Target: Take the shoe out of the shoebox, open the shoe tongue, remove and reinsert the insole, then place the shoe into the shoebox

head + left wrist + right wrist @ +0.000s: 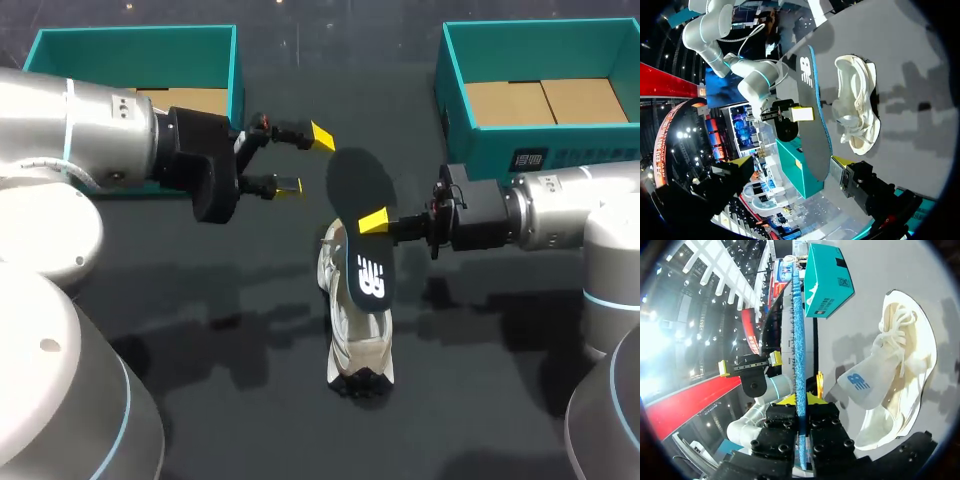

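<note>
The shoe (352, 335) is sitting on the dark table (200, 330) before two teal boxes (455, 100), the right gripper (374, 224) is clamping the insole (358, 190) above it, and the left gripper (306, 160) is hanging open nearby.

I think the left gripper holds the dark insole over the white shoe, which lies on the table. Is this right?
Not quite: the right gripper holds the dark insole, shut on its edge. The head view shows this; the left gripper stands open near it. The insole is over the white shoe, which lies on the table.
</note>
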